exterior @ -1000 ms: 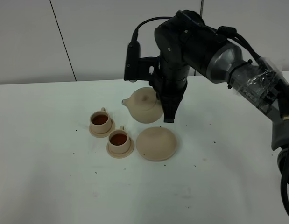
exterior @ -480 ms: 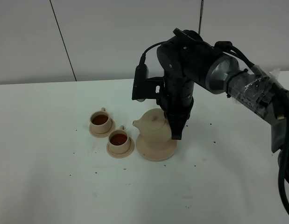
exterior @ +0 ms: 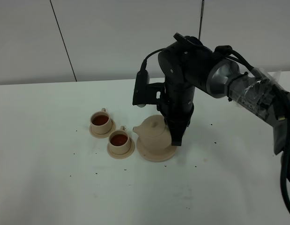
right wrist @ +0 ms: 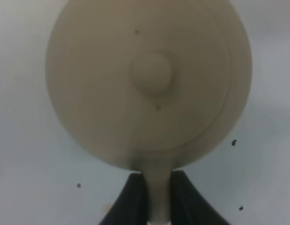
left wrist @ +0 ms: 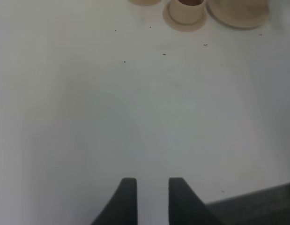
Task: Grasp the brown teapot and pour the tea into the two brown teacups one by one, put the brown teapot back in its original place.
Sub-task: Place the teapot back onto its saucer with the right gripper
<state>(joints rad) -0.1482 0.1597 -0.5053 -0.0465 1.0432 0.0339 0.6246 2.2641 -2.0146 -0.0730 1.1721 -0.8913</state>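
Observation:
The brown teapot (exterior: 153,131) stands upright on the wide round saucer (exterior: 154,154), its original place, spout pointing left. My right gripper (exterior: 176,139) reaches down from above and is shut on the teapot's loop handle. In the right wrist view the teapot (right wrist: 149,79) fills the frame from above, and its handle (right wrist: 159,197) is pinched between my right gripper's (right wrist: 159,187) dark fingers. The two brown teacups (exterior: 100,121) (exterior: 119,139) sit on small saucers left of the teapot, both holding dark tea. My left gripper (left wrist: 152,197) hovers over bare table, its fingers slightly apart around nothing.
Small dark specks lie scattered on the white table (exterior: 51,164). The bulky right arm (exterior: 238,89) stretches in from the right edge above the table. In the left wrist view, a teacup (left wrist: 184,11) and the wide saucer (left wrist: 238,18) lie at the far end.
The teapot, held tilted in the air behind the saucer a second ago, has come down upright onto the wide saucer. The right gripper still grips its handle.

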